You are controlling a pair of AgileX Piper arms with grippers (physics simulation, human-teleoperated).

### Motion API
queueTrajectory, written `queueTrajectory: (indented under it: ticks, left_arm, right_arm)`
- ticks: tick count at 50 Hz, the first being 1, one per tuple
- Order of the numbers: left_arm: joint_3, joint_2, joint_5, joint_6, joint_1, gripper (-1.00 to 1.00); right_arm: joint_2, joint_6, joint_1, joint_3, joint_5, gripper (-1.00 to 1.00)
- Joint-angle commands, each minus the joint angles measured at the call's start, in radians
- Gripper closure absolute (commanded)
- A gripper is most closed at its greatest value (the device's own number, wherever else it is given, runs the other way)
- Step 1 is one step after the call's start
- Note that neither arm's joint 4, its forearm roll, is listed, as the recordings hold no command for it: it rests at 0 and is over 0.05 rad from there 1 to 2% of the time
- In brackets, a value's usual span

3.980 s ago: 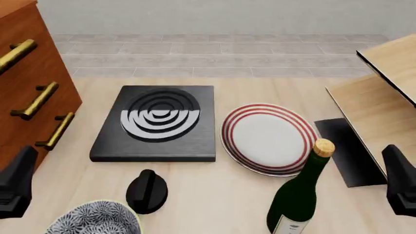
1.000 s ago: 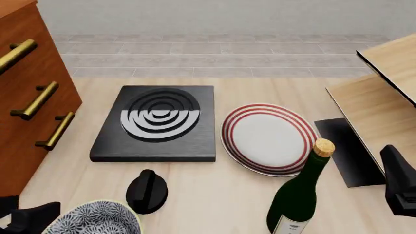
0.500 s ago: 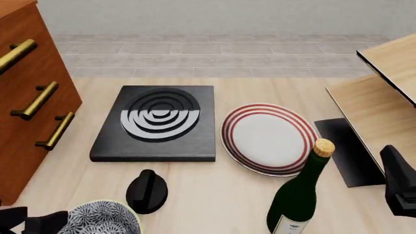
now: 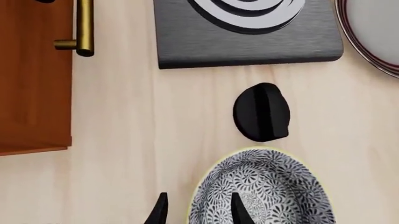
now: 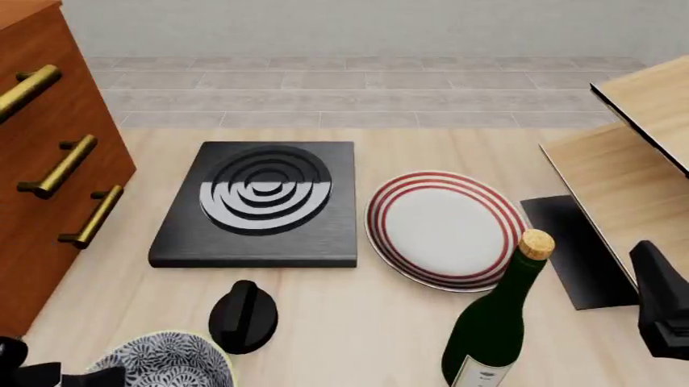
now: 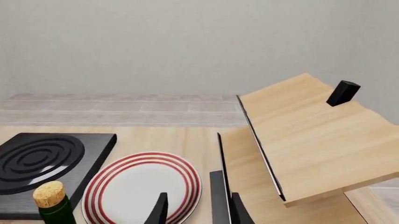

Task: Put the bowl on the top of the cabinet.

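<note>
A: Obs. — bowl (image 4: 259, 191) sits on the table (image 4: 124, 140), just beside the black knob-shaped item (image 4: 262, 112), on the side of it away from the hob plate (image 4: 246, 32). Upright, mouth up. Round, so no long axis to align with; the rim is the only grasp line.

B: Left gripper (image 4: 196, 212) relative to bowl?

A: Straddling the rim on the bowl's cabinet-facing side. One fingertip sits over the patterned inside, the other over bare table outside the wall. Jaws parted, a narrow gap with the rim running through it; not closed, holding nothing.

B: Contact with the rim?

A: Cannot tell from the wrist view. In the front view the bowl's (image 5: 161, 361) edge and the gripper are nearly out of frame.

B: Right gripper (image 6: 196, 210)?

A: Well apart from the bowl, beyond the wine bottle (image 5: 495, 318) and the red-ringed plate (image 5: 447, 228). Fingers slightly apart, empty. Left arm is clearly nearer.

B: Cabinet (image 5: 48, 161)?

A: Rises on the left-arm side of the bowl; top surface barely visible. Judgement: pinch the rim, lift high, carry toward it.
</note>
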Motion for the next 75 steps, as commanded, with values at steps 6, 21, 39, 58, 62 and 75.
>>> queueTrajectory:
  ticks: [6,21,39,58,62,75]
  left_arm:
    - [0.059,0.001,-0.033,-0.038,-0.021,-1.00]
    - [0.105,0.025,-0.081,-0.062,-0.038,-1.00]
    - [0.133,0.062,-0.140,-0.088,-0.059,-1.00]
    - [0.140,0.036,-0.124,-0.079,-0.062,1.00]
    - [0.139,0.035,-0.124,-0.083,-0.074,1.00]
    - [0.140,0.048,-0.145,-0.058,-0.057,1.00]
  right_arm:
    - [0.000,0.000,-0.002,0.000,0.000,-1.00]
    - [0.004,0.000,-0.003,0.000,-0.005,-1.00]
    - [0.015,-0.001,-0.004,0.000,-0.015,-1.00]
    - [0.012,-0.005,-0.004,0.000,-0.013,-1.00]
    - [0.011,-0.006,-0.004,0.000,-0.012,-1.00]
    - [0.012,-0.008,-0.004,0.000,-0.014,-1.00]
